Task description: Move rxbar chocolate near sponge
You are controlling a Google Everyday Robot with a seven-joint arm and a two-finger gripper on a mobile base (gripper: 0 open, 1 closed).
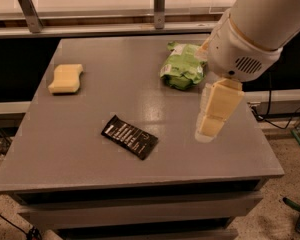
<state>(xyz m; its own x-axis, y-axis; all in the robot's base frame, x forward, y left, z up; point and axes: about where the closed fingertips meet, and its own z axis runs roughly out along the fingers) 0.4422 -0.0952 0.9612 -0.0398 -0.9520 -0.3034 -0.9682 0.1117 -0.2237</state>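
While I am watching from my remote station, the green snack bag (182,66) is lying toward the far right of the desk (90,164), and I am taking it as my reference. The gripper (210,129) is hanging just in front of that bag and a little to its right, pointing down over the desk. It is open. The arm's big white housing (255,29) is looming above and to the right of the bag, covering the bag's right edge. The rxbar chocolate (129,136) is lying flat at a slant, well in front of the bag and to its left, apart from the gripper. The sponge (66,78) is sitting far to the left of the bag, well apart from the rxbar chocolate.
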